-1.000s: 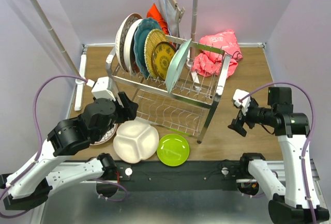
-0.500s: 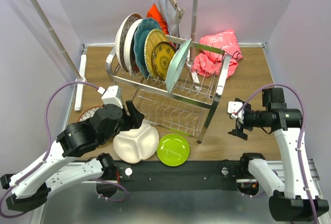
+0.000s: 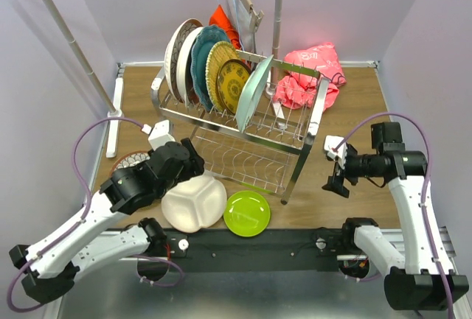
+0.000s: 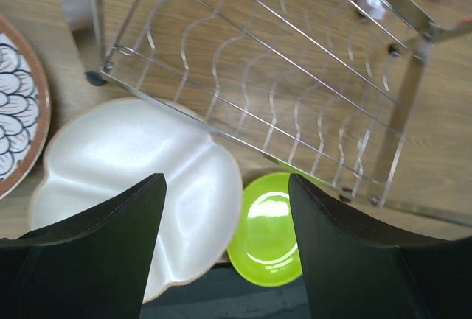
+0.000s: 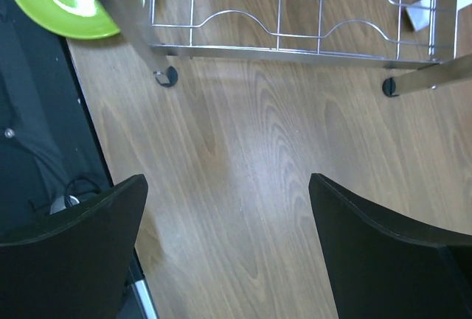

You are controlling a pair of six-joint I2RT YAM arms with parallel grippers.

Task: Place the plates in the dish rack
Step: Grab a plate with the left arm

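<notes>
Left wrist view: hovering with left end effector (image 4: 225, 186) spread wide, gripping nothing, right above white divided plate (image 4: 110, 164) lying flat on table (image 3: 354, 90). Expect stiff, glazed, slippery, probably breakable, moderate weight. Pinch across the raised rim, not the dividers. Count flat on table: three. White divided, lime green plate (image 4: 269, 230) just beside it, floral plate (image 4: 15, 135) at left. Count in dish rack (image 3: 301, 155) top tier: six upright plates (image 3: 214, 61). Right end effector (image 5: 227, 183) also wide, empty, near rack legs.
</notes>
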